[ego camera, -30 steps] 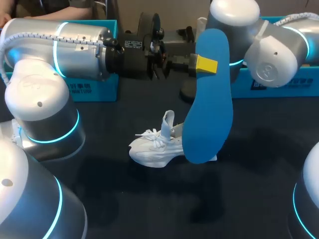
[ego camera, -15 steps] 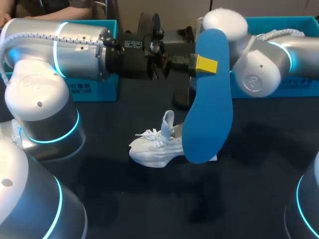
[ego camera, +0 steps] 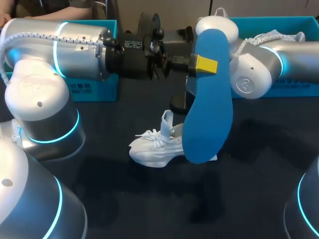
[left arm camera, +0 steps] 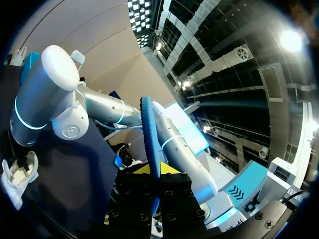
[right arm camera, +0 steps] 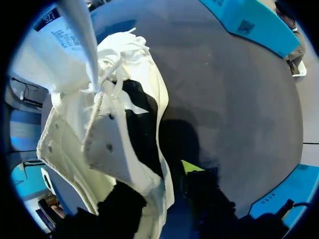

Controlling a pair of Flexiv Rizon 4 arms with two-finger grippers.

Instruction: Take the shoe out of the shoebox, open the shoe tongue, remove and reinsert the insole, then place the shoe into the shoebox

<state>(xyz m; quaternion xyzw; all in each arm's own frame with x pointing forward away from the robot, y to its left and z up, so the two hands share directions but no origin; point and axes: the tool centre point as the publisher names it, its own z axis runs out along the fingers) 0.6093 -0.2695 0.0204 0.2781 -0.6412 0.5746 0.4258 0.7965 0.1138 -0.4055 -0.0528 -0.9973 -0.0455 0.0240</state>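
The dark table (ego camera: 149, 204) is bare cloth in its near part. Further in, at the middle, the white shoe (ego camera: 152, 149) rests on its sole with the toe to the left. Its laces (ego camera: 149, 134) are loose and its tongue (ego camera: 168, 120) is pulled up, standing above the opening. The heel end to the right is hidden in the head view behind the blue insole (ego camera: 208, 119).

The insole hangs above the table, nearly upright and long side vertical. Its rounded lower end covers the shoe's heel and its upper end reaches up to the far boxes. The left gripper (ego camera: 205, 64) is clamped on the insole near that upper end, one yellow tip pressed flat on the face turned to the camera. In the left wrist view the insole stands edge-on between the two black fingers (left arm camera: 172, 191), pinched from both sides.

The left arm (ego camera: 75, 50) comes in from the left and lies level across the far part of the table. The right arm (ego camera: 259, 69) comes in from the far right and dips behind the insole. The right gripper (right arm camera: 164, 183) is down at the shoe, whose white side wall and pale opening lie right over it. It is partly open; I cannot tell whether it is moving.

Farthest back, one blue box (ego camera: 97, 87) stands at the left and another blue box (ego camera: 289, 87) at the right.
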